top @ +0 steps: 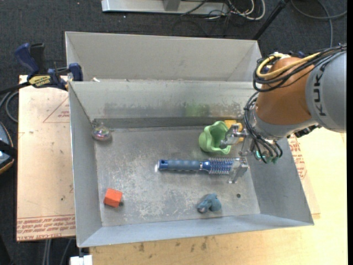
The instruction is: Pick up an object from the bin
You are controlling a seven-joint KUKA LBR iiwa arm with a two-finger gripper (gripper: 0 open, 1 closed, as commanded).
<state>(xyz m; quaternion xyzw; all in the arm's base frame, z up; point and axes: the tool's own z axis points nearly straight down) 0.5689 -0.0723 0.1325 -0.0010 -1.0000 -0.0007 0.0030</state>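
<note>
My gripper (pixel 237 150) hangs at the right side of the bin with its two fingers spread, open, nothing between them. One fingertip is near the green cup-like thing (pixel 213 137), the other by the bristle end of the blue brush (pixel 196 166), which lies flat across the middle of the floor. A yellow thing (pixel 229 125) peeks out behind the green one at the back wall. A small grey-blue lump (pixel 209 203) lies toward the front, below the gripper.
An orange block (pixel 112 198) sits at the front left. A small round clear-and-pink thing (pixel 101 133) rests in the back left corner. The arm with its orange cover and cables fills the bin's right rim.
</note>
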